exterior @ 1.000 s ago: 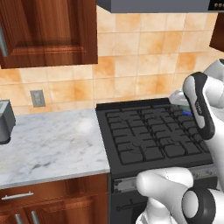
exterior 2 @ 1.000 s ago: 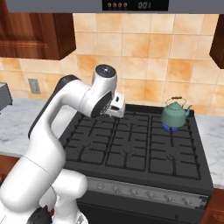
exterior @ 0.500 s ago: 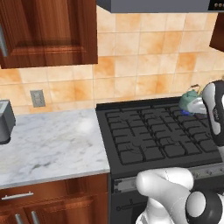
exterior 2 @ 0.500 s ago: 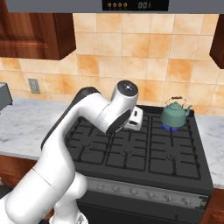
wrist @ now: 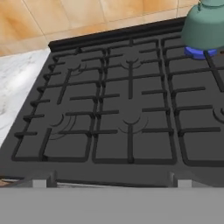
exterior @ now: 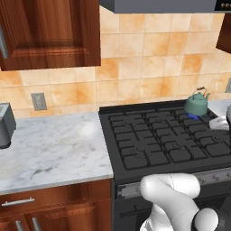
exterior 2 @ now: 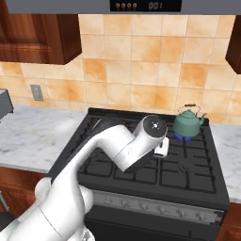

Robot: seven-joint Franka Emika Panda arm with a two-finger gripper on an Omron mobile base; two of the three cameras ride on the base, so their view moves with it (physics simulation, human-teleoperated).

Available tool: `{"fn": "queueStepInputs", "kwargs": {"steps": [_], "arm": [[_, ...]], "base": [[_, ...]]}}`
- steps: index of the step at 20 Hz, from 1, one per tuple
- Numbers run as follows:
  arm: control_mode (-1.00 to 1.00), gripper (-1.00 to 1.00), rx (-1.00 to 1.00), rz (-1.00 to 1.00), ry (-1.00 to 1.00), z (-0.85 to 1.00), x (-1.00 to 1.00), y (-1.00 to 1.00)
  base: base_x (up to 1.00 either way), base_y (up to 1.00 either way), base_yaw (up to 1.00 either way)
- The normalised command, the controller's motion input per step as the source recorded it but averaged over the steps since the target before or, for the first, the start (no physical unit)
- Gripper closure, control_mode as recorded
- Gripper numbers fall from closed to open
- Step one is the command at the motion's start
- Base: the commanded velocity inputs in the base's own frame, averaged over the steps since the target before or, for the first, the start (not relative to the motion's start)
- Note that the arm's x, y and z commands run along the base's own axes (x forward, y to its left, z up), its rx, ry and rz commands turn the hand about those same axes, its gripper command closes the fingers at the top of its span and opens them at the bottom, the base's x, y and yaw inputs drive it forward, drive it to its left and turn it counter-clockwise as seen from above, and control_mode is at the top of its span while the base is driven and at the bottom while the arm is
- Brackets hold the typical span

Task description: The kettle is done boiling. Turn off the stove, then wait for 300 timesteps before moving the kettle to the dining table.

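The teal kettle [exterior 2: 188, 122] stands on the back right burner of the black stove [exterior 2: 141, 164], over a ring of blue flame [exterior 2: 183, 137]. In the left base view the kettle [exterior: 196, 103] sits at the far right of the stove [exterior: 153, 144]. My gripper [exterior 2: 161, 148] hangs near the stove's front edge, well in front of the kettle, clear of it. The hand view looks across the grates with the kettle [wrist: 204, 24] at the top right. The fingertips [wrist: 43, 182] stand wide apart, open, with nothing between them. The grey knob strip [exterior 2: 155, 207] runs along the stove's front. The dining table is out of view.
A marble counter [exterior: 49, 153] lies left of the stove, with a grey appliance [exterior: 5, 130] at its far left edge. More marble counter [exterior 2: 230, 155] sits to the right. The range hood [exterior 2: 141, 5] and wood cabinets [exterior: 49, 31] hang above.
The arm has swung right and lower over the stove, with the hand still well away from the kettle. In the left base view it no longer covers the kettle. The jaws stayed open.
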Motion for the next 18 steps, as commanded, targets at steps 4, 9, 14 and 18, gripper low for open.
{"fn": "queueStepInputs", "kwargs": {"steps": [4,9,14,18], "arm": [[-1.00,-1.00,-0.03,0.00,-0.14,-0.30,-0.36,-0.30],[-1.00,-1.00,-0.04,0.00,-0.15,-0.26,-0.39,-0.28],[-1.00,-1.00,-0.03,-0.01,-0.19,-0.17,-0.42,-0.28],[-1.00,-1.00,-0.02,-0.02,-0.20,-0.16,-0.45,-0.22]], "base": [[0.00,0.00,0.00],[0.00,0.00,0.00],[0.00,0.00,0.00],[0.00,0.00,0.00]]}}
